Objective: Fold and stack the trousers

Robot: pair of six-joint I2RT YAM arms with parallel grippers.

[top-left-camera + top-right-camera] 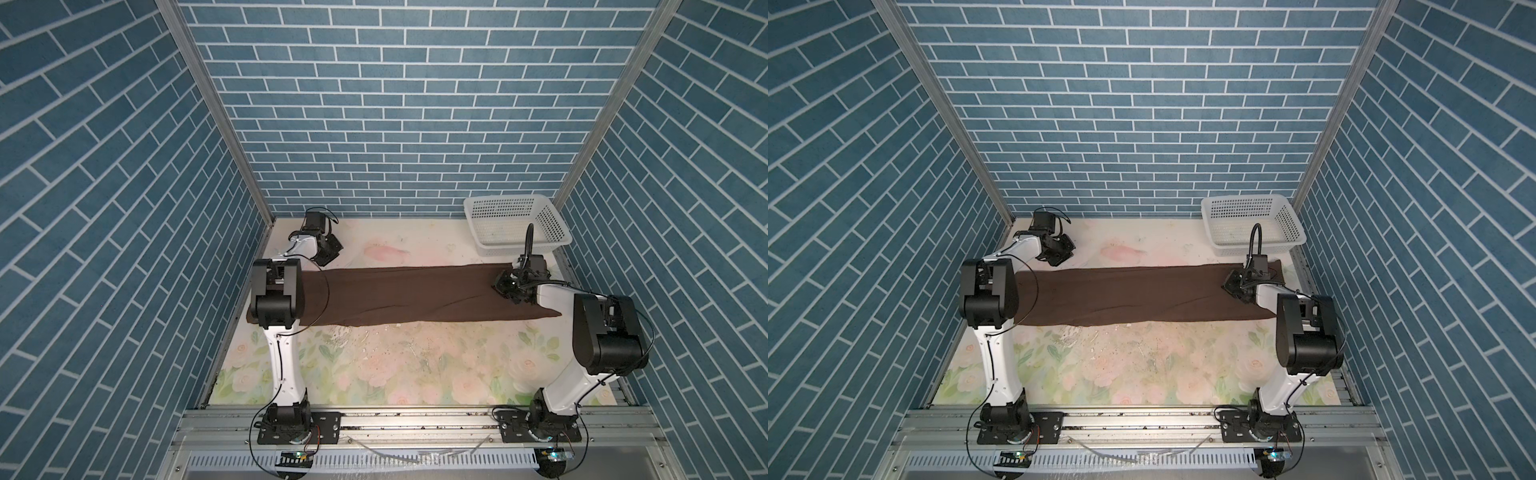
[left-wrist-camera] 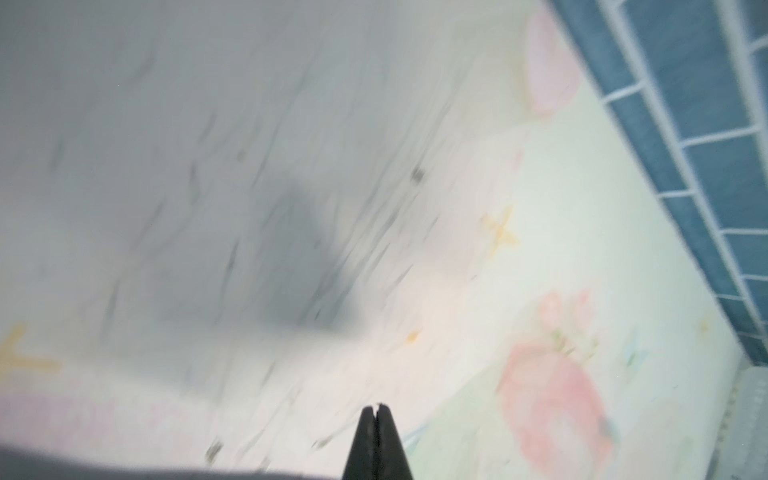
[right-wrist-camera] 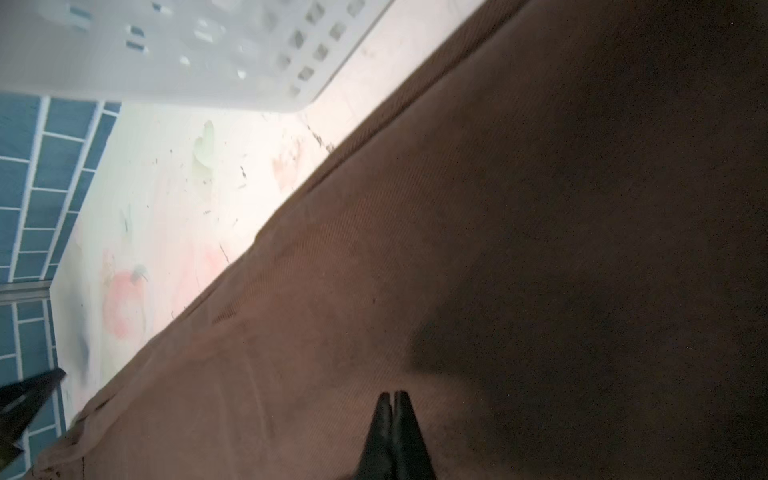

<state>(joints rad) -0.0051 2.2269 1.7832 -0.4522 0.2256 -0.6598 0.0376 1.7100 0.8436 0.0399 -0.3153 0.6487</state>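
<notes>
Up close, the left gripper (image 2: 376,409) has its jaws pressed together with nothing between them. It hangs over the bare floral desk (image 2: 457,208); that wrist view is blurred, so its height above the surface is hard to judge. In both top views it sits near the far left corner, just beyond the far edge of the trousers (image 1: 407,297).

The right gripper (image 3: 392,397) is likewise closed and empty, its tips pointing down at the brown cloth. It seems to hover just above the cloth rather than pinch it. In a top view it is over the right end of the trousers, close to their far edge.

The trousers lie flat and stretched out across the desk from the left side to the right, in its far half. Their left end passes under the left arm's elbow. A few shallow creases run along their length.

The white basket (image 1: 515,224) stands in the far right corner, just beyond the trousers' right end.
</notes>
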